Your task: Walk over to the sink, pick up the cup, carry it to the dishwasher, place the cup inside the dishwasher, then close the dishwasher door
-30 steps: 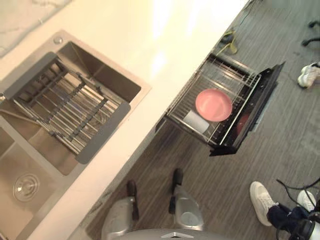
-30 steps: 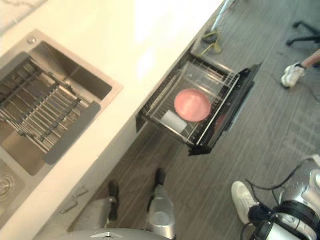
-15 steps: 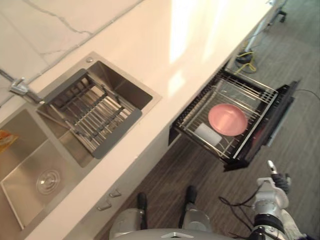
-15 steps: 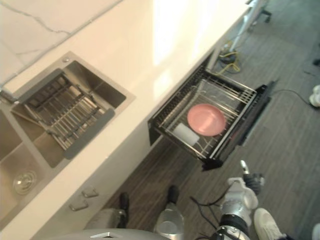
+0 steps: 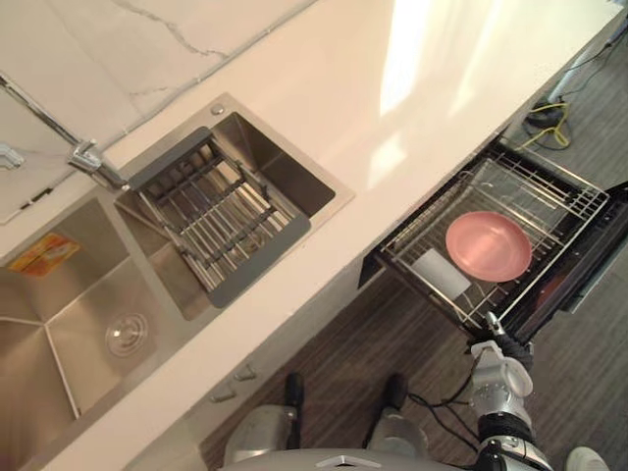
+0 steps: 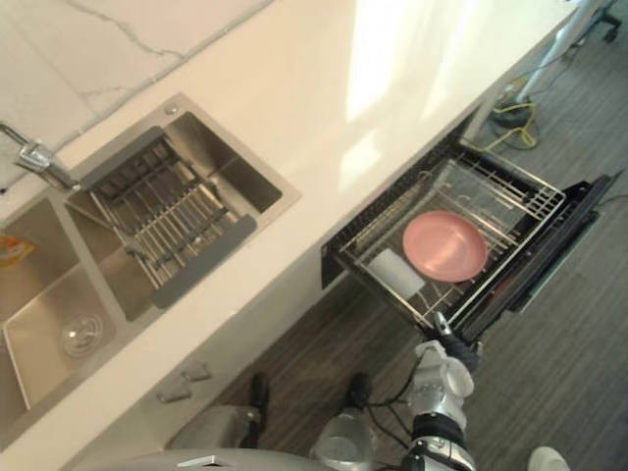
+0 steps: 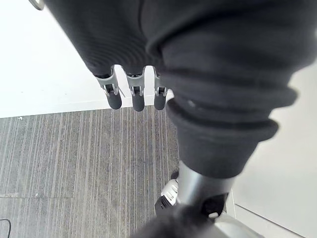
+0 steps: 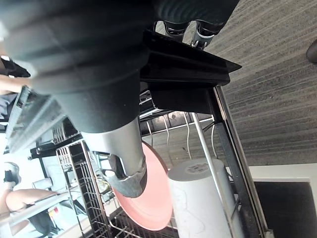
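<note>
The cup (image 5: 440,272) lies on its side inside the wire rack (image 6: 510,186) of the open dishwasher, just beside a pink plate (image 5: 489,245), on the plate's near-left side. The sink (image 5: 59,324) is far to the left in the desk (image 5: 392,88). A metal drying rack (image 5: 221,221) sits across its right basin, and I see no cup there. From this I judge that the placing of the cup is done and that the step in hand is the last one, to close the dishwasher door (image 6: 549,260).

The right hand (image 8: 94,69) hangs low at the near corner of the pulled-out dishwasher, close to the black door. It has nothing in it. Its thumb (image 8: 126,168) stands out straight, clear of the plate and the cup, and what shows of its fingers is not wrapped around anything. I cannot tell if the fingers touch the door edge or are only close to it. The left hand (image 7: 133,49) hangs on the robot's left side over the grey floor (image 7: 74,163). Its fingers (image 7: 132,96) are straight and relaxed, and it is empty too.

I think the next move needs the right hand to come flat against the outer face of the door. Then it must push to the far left, toward the desk front, so that the rack slides in fully. The push should be straight and not too quick, because I expect the cup, which lies loose, can roll against the plate.
</note>
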You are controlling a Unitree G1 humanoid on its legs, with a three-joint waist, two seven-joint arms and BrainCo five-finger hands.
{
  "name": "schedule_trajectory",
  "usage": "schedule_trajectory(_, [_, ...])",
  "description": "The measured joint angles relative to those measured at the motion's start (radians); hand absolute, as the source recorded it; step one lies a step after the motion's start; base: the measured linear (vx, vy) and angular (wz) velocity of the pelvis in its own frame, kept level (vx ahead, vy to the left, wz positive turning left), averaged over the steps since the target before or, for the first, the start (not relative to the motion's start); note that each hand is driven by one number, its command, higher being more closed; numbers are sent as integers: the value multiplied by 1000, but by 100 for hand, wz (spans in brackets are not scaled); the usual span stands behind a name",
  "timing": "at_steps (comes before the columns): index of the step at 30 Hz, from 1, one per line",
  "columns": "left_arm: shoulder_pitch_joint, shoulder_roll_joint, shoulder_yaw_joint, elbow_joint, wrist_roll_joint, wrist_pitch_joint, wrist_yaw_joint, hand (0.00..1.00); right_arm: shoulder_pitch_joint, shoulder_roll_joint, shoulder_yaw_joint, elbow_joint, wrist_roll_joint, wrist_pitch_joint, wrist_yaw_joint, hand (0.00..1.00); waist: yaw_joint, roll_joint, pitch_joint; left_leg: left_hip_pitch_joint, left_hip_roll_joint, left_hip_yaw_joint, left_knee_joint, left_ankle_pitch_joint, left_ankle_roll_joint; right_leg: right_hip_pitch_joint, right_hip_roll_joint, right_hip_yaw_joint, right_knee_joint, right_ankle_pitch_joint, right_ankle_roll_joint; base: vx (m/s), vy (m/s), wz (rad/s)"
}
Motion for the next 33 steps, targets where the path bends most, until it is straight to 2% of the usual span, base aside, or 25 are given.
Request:
schedule_trajectory(2, [2, 1, -19, 2, 21, 5, -5, 0, -14, -20, 8, 1, -11, 15, -2, 0, 5, 17, 8, -2, 0, -4, 1, -2, -8, -1, -1, -8, 4, 1, -1, -78, -3, 4])
schedule_trajectory(8, [10, 2, -29, 3, 23, 12, -30, 0, -74, -41, 55, -1, -138, 61, -3, 0, -1, 43, 21, -20, 1, -17, 2, -3, -10, -4, 0, -38, -4, 20, -11, -80, -8, 1])
schedule_trajectory(14, [12, 4, -30, 2, 24, 14, -42, 0, -105, -64, 112, -51, -197, 107, 41, 0, -10, 84, 42, -37, 2, -56, -1, -4, -6, -9, 7, -64, -1, 23, -14, -59, -18, 11])
schedule_trajectory(17, [12, 4, -29, 2, 24, 17, -43, 0, -140, -75, 144, -86, -219, 126, 42, 0, -9, 106, 60, -55, 8, -73, -1, 28, -1, -34, 11, -68, 21, 21, -25, -26, -17, 8])
schedule_trajectory(25, [13, 8, -26, 8, 61, 16, -43, 0, -194, -98, 147, -92, -225, 146, 14, 0, -8, 132, 100, -54, -1, -88, -20, 54, 2, -37, -19, -99, 78, 3, -26, -61, 13, 15])
schedule_trajectory(27, [13, 9, -26, 12, 62, 15, -43, 0, -195, -99, 150, -126, -197, 164, 29, 0, -11, 139, 104, -54, -1, -89, -28, 55, 3, -47, -21, -94, 87, 3, -27, -82, 4, -4])
schedule_trajectory(30, [12, 9, -26, 16, 62, 8, -43, 0, -226, -104, 152, -129, -179, 171, 41, 0, -11, 159, 113, -58, 7, -98, -37, 63, 11, -54, -18, -98, 104, -3, -36, -89, -25, 1])
schedule_trajectory(33, [12, 9, -26, 18, 64, 5, -43, 0, -253, -106, 154, -129, -153, 173, 41, 0, -4, 165, 115, -69, 12, -110, -38, 70, 10, -72, -19, -114, 128, -9, -42, -57, -35, 15])
